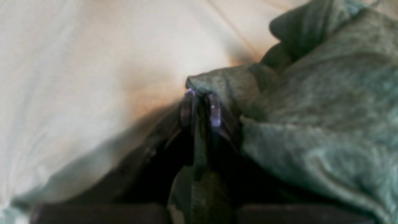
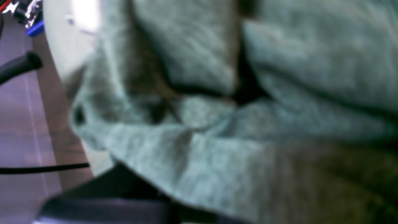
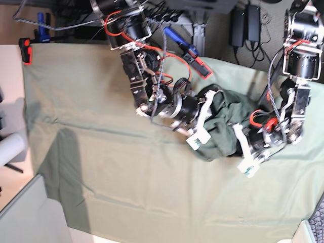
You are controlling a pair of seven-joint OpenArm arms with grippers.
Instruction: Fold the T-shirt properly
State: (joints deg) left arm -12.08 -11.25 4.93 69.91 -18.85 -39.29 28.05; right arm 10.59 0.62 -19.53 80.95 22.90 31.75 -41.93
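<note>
T-shirt (image 3: 223,126) bunched in heap on table cloth (image 3: 101,167), toward right and far side in base view. Right gripper (image 3: 198,137) at heap's left edge, left gripper (image 3: 246,163) at its right edge; heap between them. Clamp (image 3: 26,50) on cloth's far left corner.
</note>
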